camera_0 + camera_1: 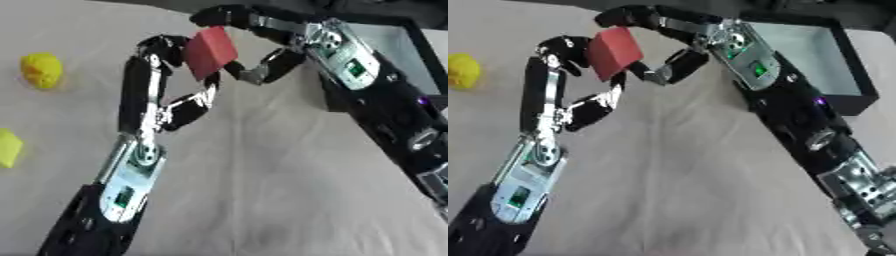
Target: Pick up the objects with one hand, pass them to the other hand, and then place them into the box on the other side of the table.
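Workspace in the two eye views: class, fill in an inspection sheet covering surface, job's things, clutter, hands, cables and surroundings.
Surface: beige cloth-covered table, creased.
Job's things: red cube block held above the table in the left hand; black open box at the right; lumpy yellow object and flat yellow-green piece at the left.
Clutter: nothing seen.
Hands: left hand curled on the block, right hand open around it.
Cables: nothing seen.
Surroundings: dark strip beyond the far edge.
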{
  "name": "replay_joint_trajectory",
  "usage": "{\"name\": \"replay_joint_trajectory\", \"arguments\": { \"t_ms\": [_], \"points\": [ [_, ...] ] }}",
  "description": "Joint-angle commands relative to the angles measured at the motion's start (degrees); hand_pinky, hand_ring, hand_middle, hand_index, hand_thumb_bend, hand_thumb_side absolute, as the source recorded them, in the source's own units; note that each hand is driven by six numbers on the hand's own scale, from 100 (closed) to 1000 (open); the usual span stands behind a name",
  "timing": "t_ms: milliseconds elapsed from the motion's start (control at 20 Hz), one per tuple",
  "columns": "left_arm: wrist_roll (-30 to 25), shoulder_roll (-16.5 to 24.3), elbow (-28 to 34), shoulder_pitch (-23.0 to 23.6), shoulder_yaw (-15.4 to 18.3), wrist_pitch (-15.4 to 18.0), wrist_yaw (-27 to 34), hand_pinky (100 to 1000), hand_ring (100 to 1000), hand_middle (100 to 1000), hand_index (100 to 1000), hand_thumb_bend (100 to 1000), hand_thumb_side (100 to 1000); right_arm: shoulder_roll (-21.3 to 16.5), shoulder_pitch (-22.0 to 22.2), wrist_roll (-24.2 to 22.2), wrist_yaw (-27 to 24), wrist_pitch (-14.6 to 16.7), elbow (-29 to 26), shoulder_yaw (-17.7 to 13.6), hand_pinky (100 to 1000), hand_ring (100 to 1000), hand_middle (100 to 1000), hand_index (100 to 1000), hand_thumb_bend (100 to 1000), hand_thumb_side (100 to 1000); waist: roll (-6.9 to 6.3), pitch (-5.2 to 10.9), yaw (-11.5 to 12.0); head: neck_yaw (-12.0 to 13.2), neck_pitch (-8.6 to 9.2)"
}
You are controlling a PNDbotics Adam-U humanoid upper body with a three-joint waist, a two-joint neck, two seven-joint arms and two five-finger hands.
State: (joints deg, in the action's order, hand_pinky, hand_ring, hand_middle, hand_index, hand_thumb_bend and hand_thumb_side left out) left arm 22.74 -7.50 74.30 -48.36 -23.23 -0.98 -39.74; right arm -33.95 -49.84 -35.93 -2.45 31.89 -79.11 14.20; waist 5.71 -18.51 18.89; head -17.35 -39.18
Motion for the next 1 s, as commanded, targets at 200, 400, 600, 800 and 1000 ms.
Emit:
{"name": "replay_joint_trajectory", "arguments": {
  "t_ms": [200,400,600,800,1000],
  "points": [
    [-0.3,-1.2,0.6,-1.2,-1.1,0.6,-1.0,462,496,463,421,100,100,-0.3,-0.6,-16.0,-1.0,15.4,0.0,-0.2,1000,1000,839,828,100,100,-0.28,1.02,-0.2,-0.3,-0.05],
    [-0.2,-1.2,0.6,-1.2,-1.1,0.6,-1.2,461,496,464,424,100,100,-0.3,-0.6,-16.0,-2.3,14.1,0.0,-0.5,1000,1000,761,750,100,100,-0.35,1.01,-0.3,-0.3,-0.06],
    [0.0,-1.3,0.4,-1.1,-1.0,0.2,-1.1,459,495,464,439,100,100,-0.2,-0.6,-16.0,-4.1,12.2,0.3,-1.1,1000,964,687,678,100,100,-0.44,1.07,-0.4,-0.3,-0.13],
    [0.7,-1.3,0.3,-1.0,-1.1,-0.3,-0.7,459,496,465,449,100,100,-0.2,-0.6,-16.0,-6.5,9.8,0.4,-1.7,1000,934,659,652,100,100,-0.57,1.11,-0.6,-0.4,-0.15],
    [1.8,-1.3,0.3,-0.9,-1.1,-0.8,-0.7,476,517,500,503,258,100,-0.1,-0.5,-16.0,-8.5,7.5,0.9,-2.3,998,872,598,580,100,100,-0.74,1.13,-0.9,-0.3,-0.17]
  ]
}}
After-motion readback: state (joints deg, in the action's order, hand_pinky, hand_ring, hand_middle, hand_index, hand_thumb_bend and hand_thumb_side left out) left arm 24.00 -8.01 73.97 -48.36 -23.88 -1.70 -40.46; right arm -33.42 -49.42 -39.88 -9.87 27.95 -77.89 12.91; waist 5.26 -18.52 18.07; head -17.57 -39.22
